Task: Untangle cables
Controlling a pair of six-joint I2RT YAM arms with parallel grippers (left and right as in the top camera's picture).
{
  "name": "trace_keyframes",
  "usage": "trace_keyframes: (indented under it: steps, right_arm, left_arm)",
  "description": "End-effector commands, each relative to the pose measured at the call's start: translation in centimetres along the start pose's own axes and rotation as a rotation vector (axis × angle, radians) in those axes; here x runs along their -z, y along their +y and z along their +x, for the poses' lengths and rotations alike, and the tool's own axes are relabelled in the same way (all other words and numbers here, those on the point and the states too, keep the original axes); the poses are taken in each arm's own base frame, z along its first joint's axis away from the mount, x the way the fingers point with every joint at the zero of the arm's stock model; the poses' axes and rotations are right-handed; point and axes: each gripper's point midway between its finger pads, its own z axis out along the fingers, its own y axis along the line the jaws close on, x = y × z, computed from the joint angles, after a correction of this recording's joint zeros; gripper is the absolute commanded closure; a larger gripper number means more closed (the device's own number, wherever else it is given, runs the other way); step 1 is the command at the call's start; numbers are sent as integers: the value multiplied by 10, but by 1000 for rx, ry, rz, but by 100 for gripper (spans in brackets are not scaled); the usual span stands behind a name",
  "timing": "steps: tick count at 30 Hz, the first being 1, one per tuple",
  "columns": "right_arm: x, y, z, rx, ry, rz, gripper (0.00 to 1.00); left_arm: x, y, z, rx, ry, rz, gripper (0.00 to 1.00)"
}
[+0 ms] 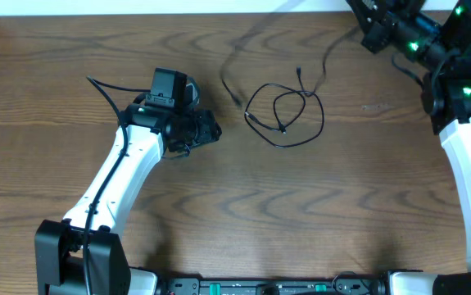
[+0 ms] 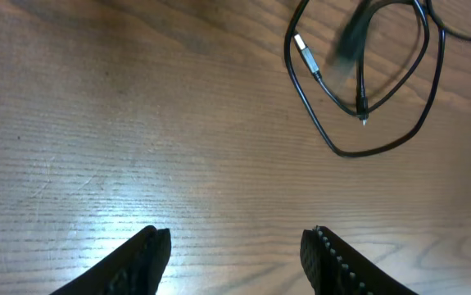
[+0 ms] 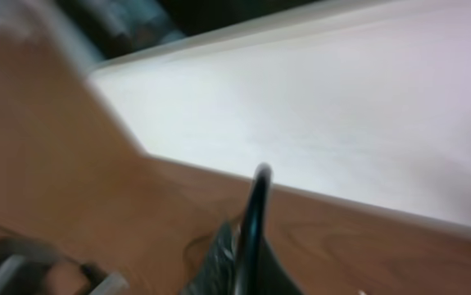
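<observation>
The left gripper (image 2: 235,246) stands part open, its two fingers apart and nothing between them, low over the wooden table (image 1: 219,213). In the left wrist view the black cable (image 2: 358,135) lies at about 1 o'clock from the fingers. It is a loose loop flat on the wood, with a silvery plug end (image 2: 301,45) on its near side.

From overhead, that loop (image 1: 284,115) sits at 3 o'clock from the left gripper (image 1: 215,129), apart from it. A separate black cable climbs from over the loop toward 1 o'clock, up to the right gripper (image 1: 368,34) at the table's far edge. The right wrist view is too blurred to tell whether those fingers (image 3: 251,213) grip it.

Another cord (image 1: 233,92), its upper part a smeared streak, lies at 10 o'clock from the loop; it is black.
</observation>
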Motion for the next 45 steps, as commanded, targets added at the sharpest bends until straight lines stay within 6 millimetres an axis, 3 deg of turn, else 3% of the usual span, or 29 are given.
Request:
trace_keyframes:
  steps: [1,4,9,10,12,13,15,17,18,23,33,37,40,43,45]
  right_arm:
    - [18,-72,16,80,54,399,99]
    - [31,-96,13,187,73,528,99]
    - [64,-109,-42,260,-109,616,99]
    - [78,-111,-59,251,-178,637,99]
    - [102,-121,-76,227,-245,680,99]
    - [109,-126,-78,211,-258,703,99]
    - [142,-158,-74,100,-280,839,99]
    - [163,-182,-63,-4,-278,938,99]
    - [181,-202,-47,-87,-256,1018,99]
    - [215,-252,8,-225,-94,1190,99]
    - [237,-314,91,-409,136,1301,98]
    - [252,-329,134,-511,264,1344,85]
    - [262,-329,175,-609,404,1362,51]
    - [273,-317,223,-731,599,1364,44]
    - [275,-308,247,-790,703,1351,30]
  left_arm:
    - [2,1,-2,-9,-11,-6,43]
    - [3,1,-2,-9,-12,-6,44]
    - [2,1,-2,-9,-10,-6,43]
    - [2,1,-1,-8,-9,-7,43]
    - [2,2,0,-7,-7,-8,44]
    - [1,2,0,-7,-6,-9,43]
    - [1,3,1,-6,-2,-10,43]
    - [0,3,2,-5,0,-11,44]
    - [1,3,2,-5,-1,-11,44]
    - [1,3,2,-5,0,-12,43]
    - [1,4,4,-2,7,-15,44]
    - [1,4,4,-2,7,-15,44]
    - [1,4,4,-2,8,-15,44]
    - [1,4,4,-2,7,-15,44]
    - [1,4,4,-2,7,-15,44]
